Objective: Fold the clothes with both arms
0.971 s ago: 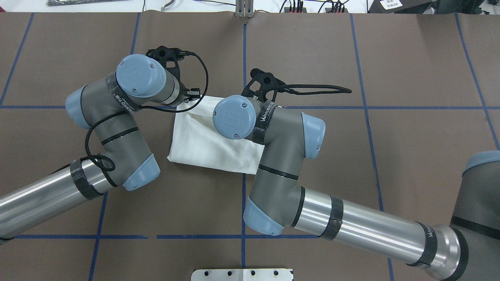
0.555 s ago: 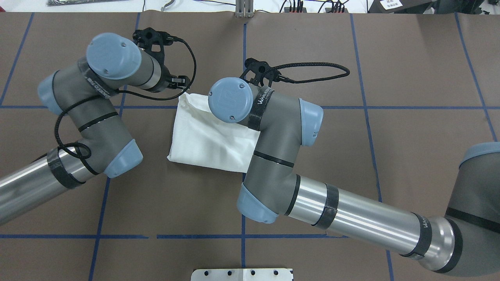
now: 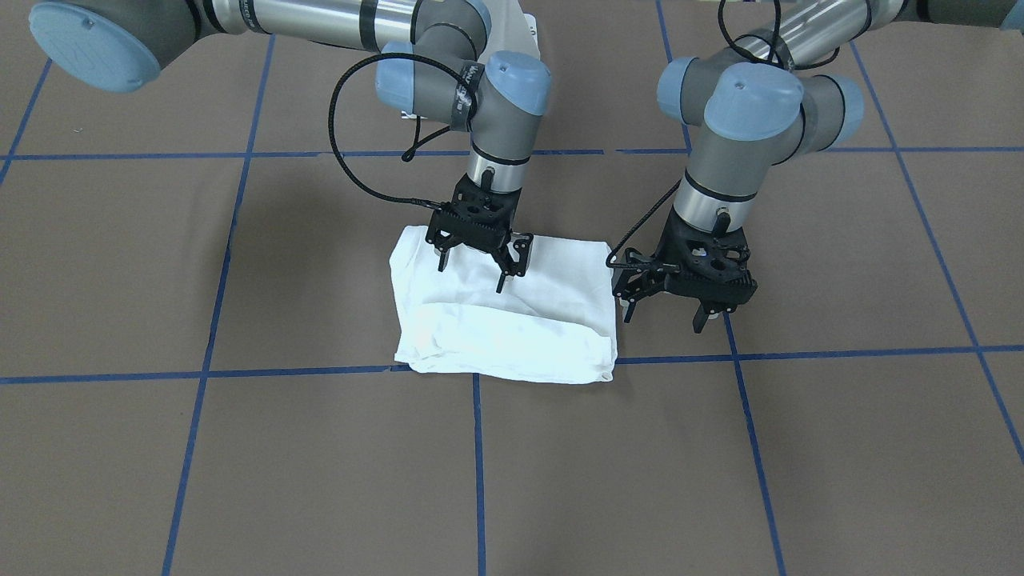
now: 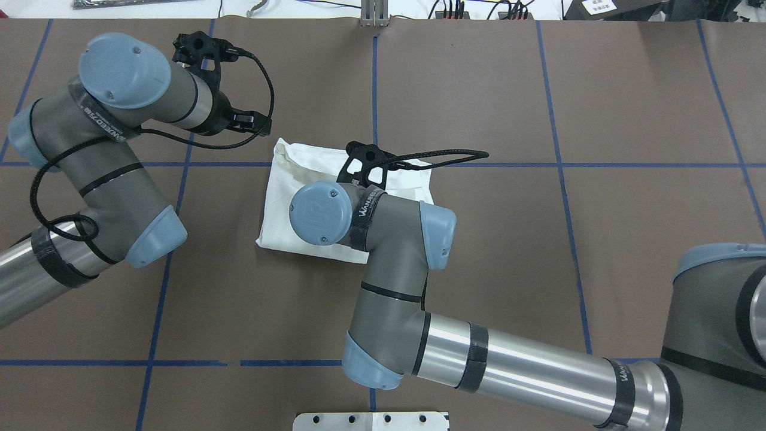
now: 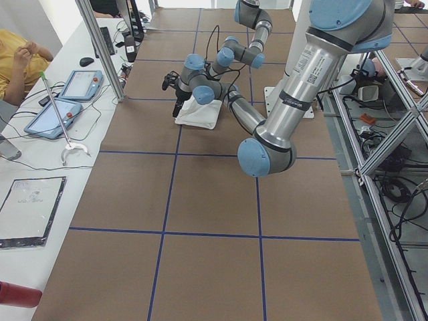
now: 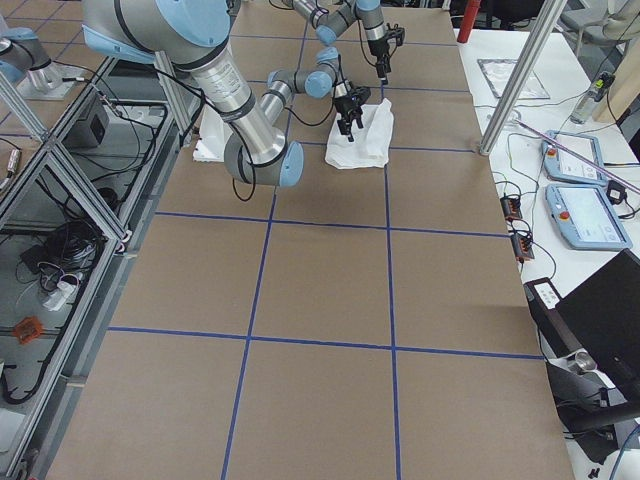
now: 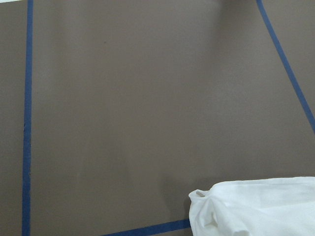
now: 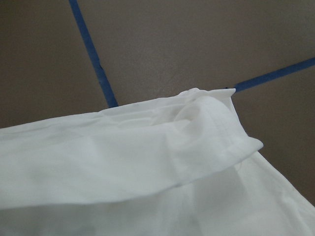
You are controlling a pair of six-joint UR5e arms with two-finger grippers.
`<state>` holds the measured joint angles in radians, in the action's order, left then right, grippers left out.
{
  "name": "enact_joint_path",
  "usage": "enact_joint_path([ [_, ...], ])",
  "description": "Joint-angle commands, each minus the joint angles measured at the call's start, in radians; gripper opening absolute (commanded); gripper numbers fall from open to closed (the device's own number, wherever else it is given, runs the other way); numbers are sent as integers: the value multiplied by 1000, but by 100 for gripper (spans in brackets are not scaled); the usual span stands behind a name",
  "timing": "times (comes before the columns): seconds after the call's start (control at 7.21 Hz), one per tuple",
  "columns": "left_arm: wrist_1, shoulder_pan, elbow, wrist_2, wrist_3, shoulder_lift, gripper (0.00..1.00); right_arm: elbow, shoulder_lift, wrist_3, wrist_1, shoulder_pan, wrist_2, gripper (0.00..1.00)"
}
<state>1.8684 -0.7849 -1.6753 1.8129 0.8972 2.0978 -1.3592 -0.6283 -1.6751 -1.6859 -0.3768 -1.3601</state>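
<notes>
The clothes are one white shirt, folded into a compact rectangle at the table's centre. My right gripper hovers open just over the shirt's robot-side half, nothing between its fingers; in the overhead view its wrist hides it. The right wrist view shows a folded edge of the shirt up close. My left gripper stands open over bare table, just off the shirt's edge on the robot's left, apart from the cloth. Only a corner of the shirt shows in the left wrist view.
Blue tape lines divide the brown table cover into squares. A white base block sits at the robot-side edge. A side bench with tablets and a seated person lies beyond the far edge.
The left arm has swung away to the left, off the shirt's corner. The right arm has pulled back toward the robot, uncovering the shirt's far right part.
</notes>
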Motion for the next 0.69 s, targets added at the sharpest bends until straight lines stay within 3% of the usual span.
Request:
enact_joint_path([
  [0.0,0,-5,-3,0,0,-1,100,66,21,41,5,-10,38,100],
  [0.28,-3,-10,-26,3,0,-2,100,182,53,90,18,-65,70,100],
  [0.56,-6,-11,-49,3,0,-18,100,377,68,177,278,-161,126,100],
])
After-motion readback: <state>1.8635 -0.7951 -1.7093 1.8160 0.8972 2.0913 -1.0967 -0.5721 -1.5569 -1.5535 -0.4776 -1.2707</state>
